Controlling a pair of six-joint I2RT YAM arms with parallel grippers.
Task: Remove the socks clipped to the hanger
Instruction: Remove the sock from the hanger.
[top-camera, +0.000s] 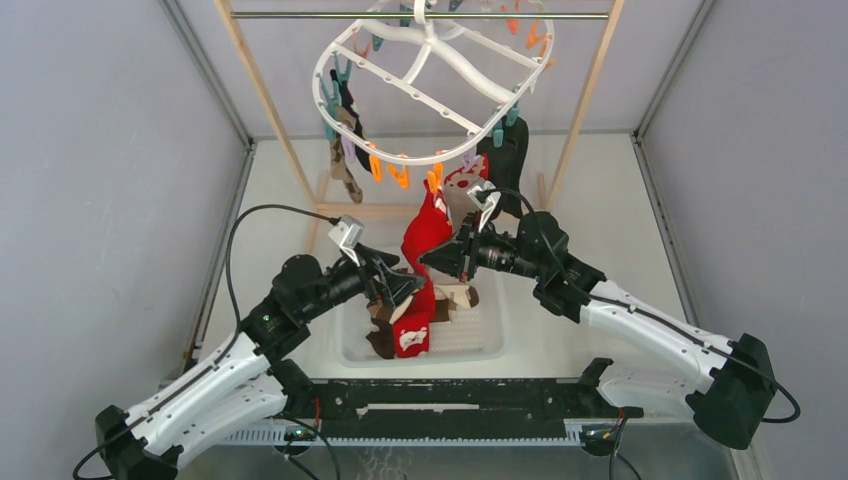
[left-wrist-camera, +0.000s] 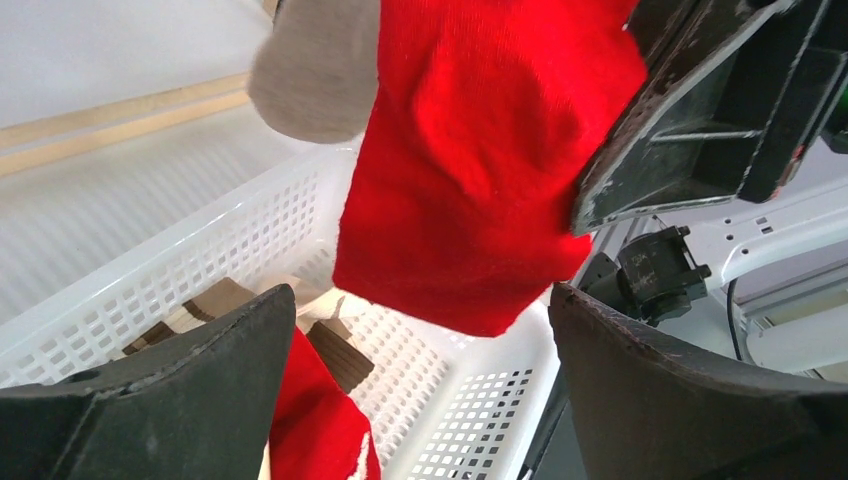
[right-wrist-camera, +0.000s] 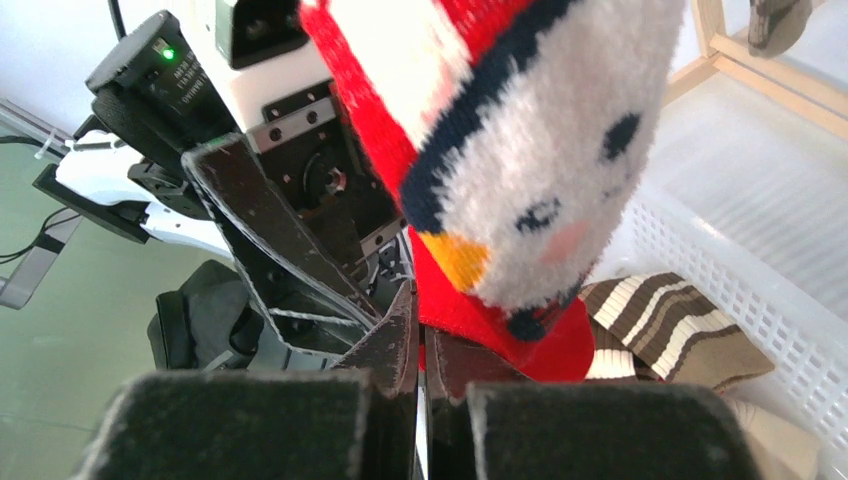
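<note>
Top view: white plastic oval drying hanger (top-camera: 415, 92) with cross bars and dangling orange clips (top-camera: 400, 177), hung on the metal rod (top-camera: 300, 15) of a wooden rack (top-camera: 264, 95), near rim tilted low. At that near rim, red sock with a fuzzy white snowman face (top-camera: 428, 228), upper end up among the clips. Long axis near upright, leaning slightly, lower end pointing down and leftward toward the white perforated plastic basket (top-camera: 485, 338).

On the lower red part of this sock, the right gripper (top-camera: 433, 258), closed tight, fabric pinched between its flat-pressed fingers (right-wrist-camera: 250, 420), snowman face just above them. Just beside the sock's lower end and over the basket, the left gripper (top-camera: 405, 290), spread to full width, holding nothing. Red hem between and beyond its two dark fingers (left-wrist-camera: 180, 390) in the left wrist view.

In the basket: second red sock with white marks (top-camera: 415, 325) and brown striped sock (right-wrist-camera: 660, 320), both lying flat. Also on the hanger: black sock (top-camera: 510, 150) at the right rim, tan patterned sock (top-camera: 345, 165) at the left rim, each with long axis hanging downward.
</note>
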